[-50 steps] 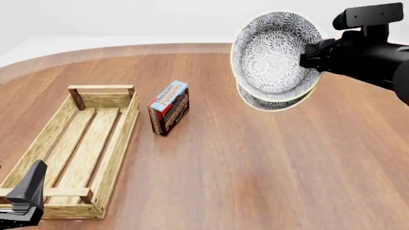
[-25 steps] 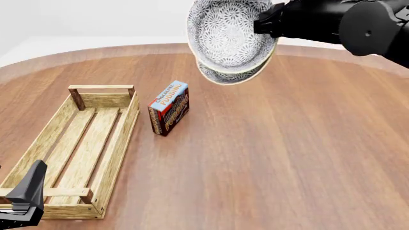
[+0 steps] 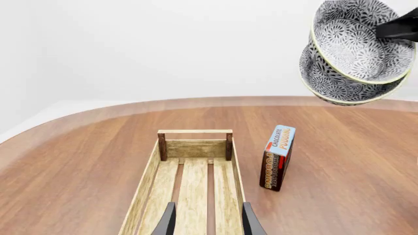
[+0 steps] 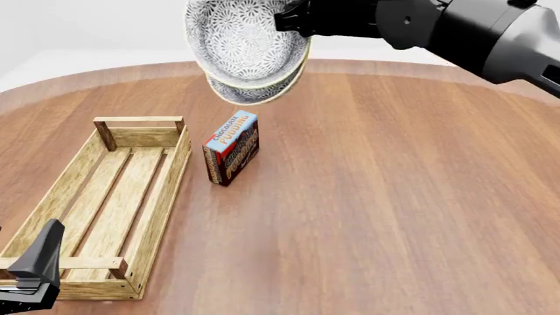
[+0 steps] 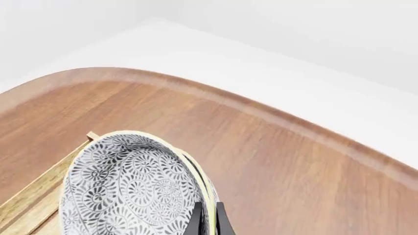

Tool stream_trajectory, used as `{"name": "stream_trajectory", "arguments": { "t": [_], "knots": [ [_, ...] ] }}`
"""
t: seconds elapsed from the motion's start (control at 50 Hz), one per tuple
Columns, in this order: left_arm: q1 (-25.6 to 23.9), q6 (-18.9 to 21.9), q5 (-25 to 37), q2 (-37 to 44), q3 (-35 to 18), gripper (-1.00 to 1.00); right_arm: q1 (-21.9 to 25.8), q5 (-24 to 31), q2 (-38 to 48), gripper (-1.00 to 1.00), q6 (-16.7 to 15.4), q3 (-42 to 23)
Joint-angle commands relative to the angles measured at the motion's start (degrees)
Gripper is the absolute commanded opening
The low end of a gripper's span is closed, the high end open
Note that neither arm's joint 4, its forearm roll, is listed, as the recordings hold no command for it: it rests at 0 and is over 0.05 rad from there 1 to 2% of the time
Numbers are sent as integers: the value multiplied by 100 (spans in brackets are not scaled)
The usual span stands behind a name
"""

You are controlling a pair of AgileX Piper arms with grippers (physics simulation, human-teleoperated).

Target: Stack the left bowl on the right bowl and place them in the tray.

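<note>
The two grey-floral bowls are nested and tilted on edge, high above the table. The inner bowl [image 4: 238,42] sits in the outer bowl [image 4: 254,94]. My right gripper [image 4: 293,21] is shut on their rims and holds them above the pudding box, right of the tray's far end. In the right wrist view the fingers [image 5: 196,221] pinch the rim of the inner bowl [image 5: 124,186]. The wooden slat tray [image 4: 178,174] lies at the left, lengthwise away from me. My left gripper [image 3: 207,225] is open and empty over the tray's [image 3: 196,147] near end. The bowls [image 3: 356,44] also show in the left wrist view.
A chocolate pudding box [image 4: 232,147] stands upright just right of the tray's far end; it also shows in the left wrist view [image 3: 277,156]. The round wooden table [image 4: 394,197] spreads to the right of it.
My right arm has carried the nested bowls leftward and upward, from over the table's right side to above the pudding box. The left gripper has not moved.
</note>
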Motion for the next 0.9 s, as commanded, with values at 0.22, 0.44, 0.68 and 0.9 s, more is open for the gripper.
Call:
{"name": "stream_trajectory", "arguments": {
  "t": [0.22,0.44,0.68,0.9],
  "knots": [
    [0,0,0,0,0,100,707,205,1115,-100,198,-1567],
    [0,0,0,0,0,100,1012,360,1804,-100,254,-2448],
    [0,0,0,0,0,100,1276,632,2631,-100,285,-3520],
    [0,0,0,0,0,100,1513,680,2992,-100,296,-4072]
  ]
}}
